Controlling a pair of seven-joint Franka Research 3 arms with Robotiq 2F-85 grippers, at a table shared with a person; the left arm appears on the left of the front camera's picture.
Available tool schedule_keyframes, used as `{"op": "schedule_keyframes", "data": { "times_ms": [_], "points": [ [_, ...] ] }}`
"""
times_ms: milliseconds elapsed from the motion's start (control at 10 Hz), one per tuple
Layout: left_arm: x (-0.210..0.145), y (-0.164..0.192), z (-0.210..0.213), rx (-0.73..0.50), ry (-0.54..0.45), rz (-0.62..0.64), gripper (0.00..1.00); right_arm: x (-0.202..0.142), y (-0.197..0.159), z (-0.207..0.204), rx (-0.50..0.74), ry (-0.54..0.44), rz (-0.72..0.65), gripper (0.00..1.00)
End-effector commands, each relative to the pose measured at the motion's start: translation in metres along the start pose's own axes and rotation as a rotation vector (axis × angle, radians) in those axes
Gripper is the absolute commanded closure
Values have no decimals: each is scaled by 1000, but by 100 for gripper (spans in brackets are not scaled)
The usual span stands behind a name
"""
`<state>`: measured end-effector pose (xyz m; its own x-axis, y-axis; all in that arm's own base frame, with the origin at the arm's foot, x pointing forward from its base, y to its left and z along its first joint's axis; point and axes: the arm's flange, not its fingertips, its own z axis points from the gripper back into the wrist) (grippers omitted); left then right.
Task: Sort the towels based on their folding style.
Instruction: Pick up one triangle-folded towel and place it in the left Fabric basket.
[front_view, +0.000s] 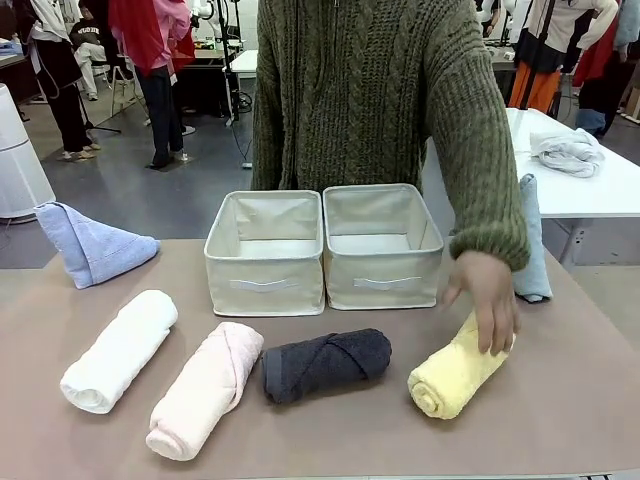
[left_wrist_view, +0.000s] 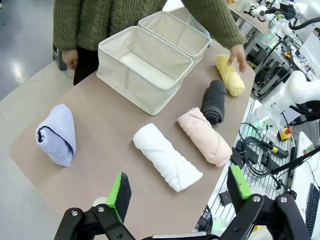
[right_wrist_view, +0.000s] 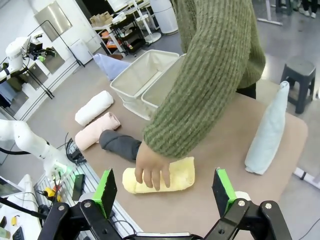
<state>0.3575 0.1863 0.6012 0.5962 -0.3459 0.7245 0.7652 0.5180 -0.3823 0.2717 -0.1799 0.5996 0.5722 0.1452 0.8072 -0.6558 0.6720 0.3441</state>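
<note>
Four rolled towels lie in a row near the front edge: white, pale pink, dark grey and yellow. The person's hand rests on the yellow roll. A periwinkle blue cone towel lies at the far left; a pale grey-green cone stands upright at the far right, partly behind the person's arm. My left gripper hangs open above the table's near edge, by the white roll. My right gripper is open short of the yellow roll.
Two cream fabric boxes stand side by side at the table's middle back, nothing inside them. A whitish-grey cloth bundle lies on a white table behind. The person in a green sweater stands at the far side.
</note>
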Motion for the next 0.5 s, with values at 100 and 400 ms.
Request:
{"op": "schedule_keyframes", "data": {
  "times_ms": [100, 400],
  "points": [
    [1, 0, 2, -11, -13, -14, 0, 1, -1, 0, 18, -17, 15, 0],
    [66, 7, -49, 195, 297, 95, 0, 1, -1, 0, 18, -17, 15, 0]
  ]
}}
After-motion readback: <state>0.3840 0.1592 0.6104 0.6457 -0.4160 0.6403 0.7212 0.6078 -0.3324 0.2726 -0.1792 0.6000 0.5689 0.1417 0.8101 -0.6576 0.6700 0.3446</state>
